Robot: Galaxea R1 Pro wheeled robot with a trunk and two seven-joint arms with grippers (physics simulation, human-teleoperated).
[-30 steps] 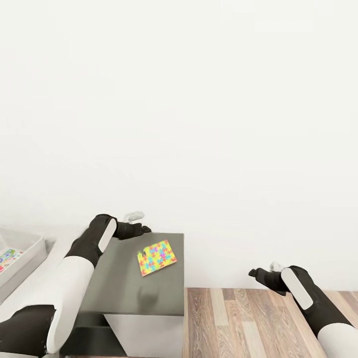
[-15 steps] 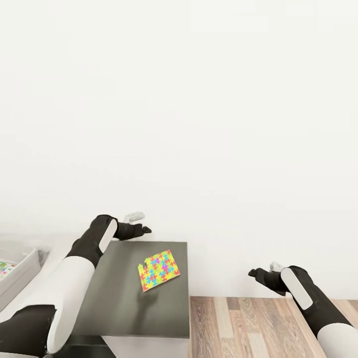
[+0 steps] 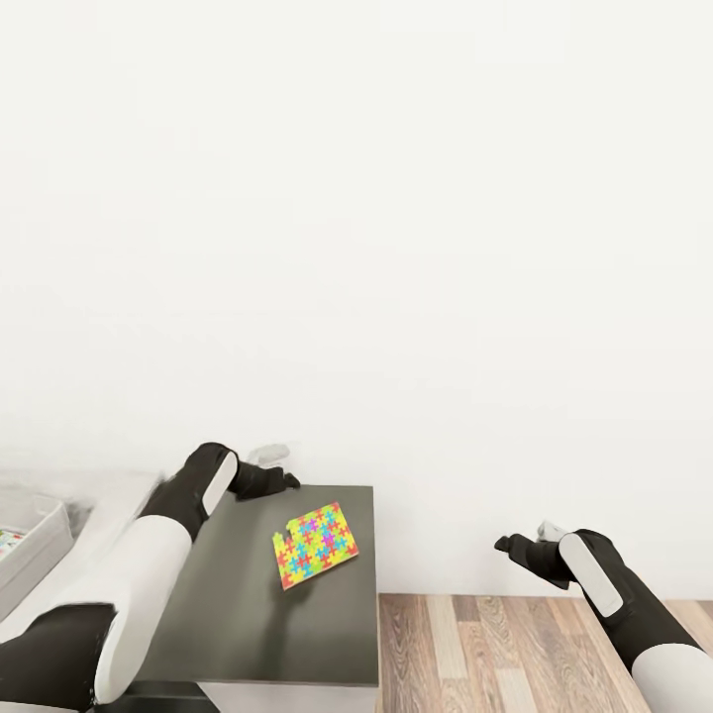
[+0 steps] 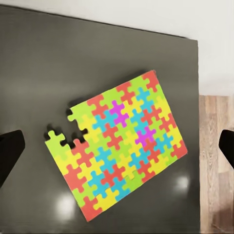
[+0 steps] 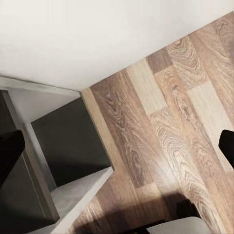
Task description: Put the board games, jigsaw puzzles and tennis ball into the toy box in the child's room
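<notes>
the thin flat jigsaw puzzle of yellow, red, blue, green and pink interlocking pieces (image 3: 313, 544) is seen lying flat on a dark grey glossy rectangular surface (image 3: 238, 614), near its right edge, with a few pieces missing at a corner. it is judged to be light, stiff and thin, hard to lift from above since no edge stands proud; a hold across a short edge, or after sliding it to overhang the surface's edge, is judged best. the left gripper (image 3: 275, 467) is held open above the right part of the surface, jaws spread wide, the puzzle (image 4: 117, 144) lying between the fingertips below. the right gripper (image 3: 523, 547) hangs open, empty, over the brown wood-plank floor (image 3: 515, 644). the pale grey toy box (image 3: 30, 540) sits at far left.
</notes>
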